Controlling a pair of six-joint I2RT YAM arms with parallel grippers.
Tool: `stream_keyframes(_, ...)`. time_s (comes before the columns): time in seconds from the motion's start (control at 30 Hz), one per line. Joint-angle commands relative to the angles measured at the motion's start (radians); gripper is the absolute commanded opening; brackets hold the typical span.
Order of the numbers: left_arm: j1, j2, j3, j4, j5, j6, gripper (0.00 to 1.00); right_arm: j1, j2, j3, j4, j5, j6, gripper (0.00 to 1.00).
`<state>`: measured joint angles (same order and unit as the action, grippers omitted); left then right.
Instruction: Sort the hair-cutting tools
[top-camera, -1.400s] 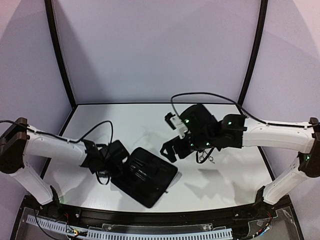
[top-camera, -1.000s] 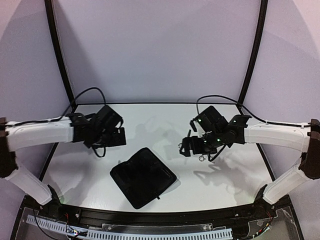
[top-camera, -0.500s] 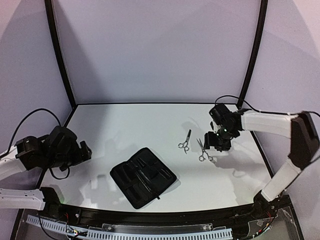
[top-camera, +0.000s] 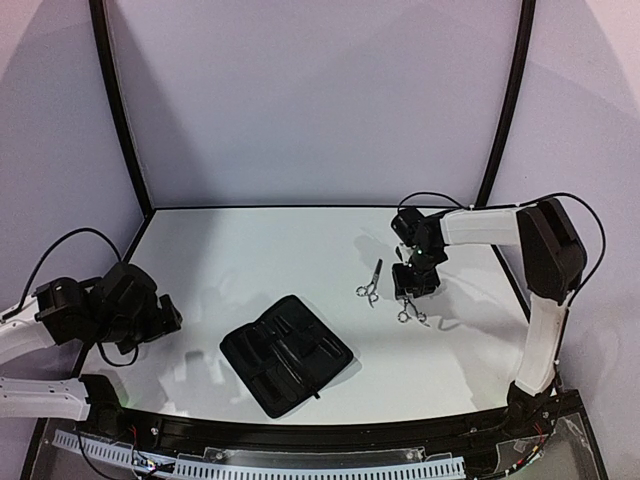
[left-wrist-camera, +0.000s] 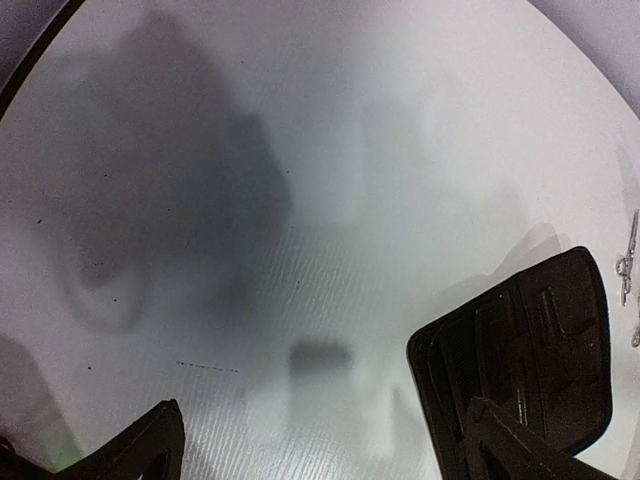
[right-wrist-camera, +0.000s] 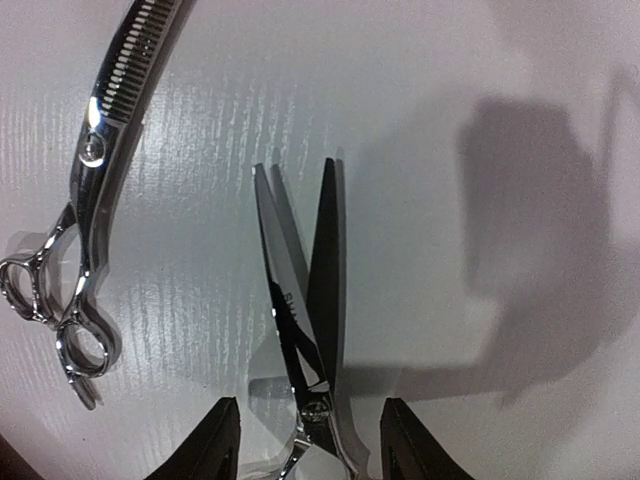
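Half spread, right claw (right-wrist-camera: 312, 432) astride the plain scissors (right-wrist-camera: 322, 290), not gripping; left claw (left-wrist-camera: 322, 420) wide; looks thin, stiff, light, slick on the table (right-wrist-camera: 520, 80), best pinched across the pivot (right-wrist-camera: 316, 405).

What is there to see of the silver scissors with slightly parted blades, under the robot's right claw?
The silver metal scissors lie flat on the white table, shiny, two slim pointed blades parted in a narrow V and joined by a round pivot screw. Their ring handles are cut off in the wrist view. The right gripper straddles the pivot, one finger either side, not visibly touching.
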<state>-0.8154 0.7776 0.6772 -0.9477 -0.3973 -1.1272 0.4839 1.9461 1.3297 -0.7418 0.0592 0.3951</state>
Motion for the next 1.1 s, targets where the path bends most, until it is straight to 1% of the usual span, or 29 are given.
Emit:
stream_keyframes(0.0,0.001,-0.009,-0.018,-0.019,0.013,-0.009,0.99,-0.003,0.024,0.006,-0.044,0.015,-0.007,0.42)
stream_keyframes(0.13,0.001,-0.024,-0.020,-0.019,0.009,-0.007,0.99,0.000,0.039,-0.022,-0.039,0.013,-0.007,0.35)
stream_keyframes(0.2,0.001,-0.029,-0.023,-0.021,0.006,-0.008,0.99,0.004,0.051,-0.026,-0.041,0.025,-0.010,0.30)
stream_keyframes(0.33,0.001,-0.033,-0.034,-0.022,0.014,-0.017,0.99,0.019,0.076,-0.019,-0.046,0.048,-0.022,0.23)
stream_keyframes(0.53,0.001,-0.039,-0.045,-0.020,0.019,-0.032,0.99,0.065,0.096,0.003,-0.057,0.117,-0.037,0.01)
stream_keyframes(0.7,0.001,-0.054,-0.042,0.006,0.033,-0.021,0.99,0.097,0.020,0.009,-0.061,0.202,-0.069,0.00)
stream_keyframes(0.83,0.001,-0.061,-0.038,0.115,0.098,0.037,0.99,0.129,-0.115,-0.011,-0.039,0.251,-0.133,0.00)
stream_keyframes(0.97,0.001,-0.039,-0.034,0.297,0.220,0.084,0.99,0.189,-0.284,-0.078,0.048,0.186,-0.249,0.00)
stream_keyframes(1.07,0.001,0.007,-0.027,0.491,0.345,0.107,0.99,0.266,-0.403,-0.141,0.120,0.071,-0.358,0.00)
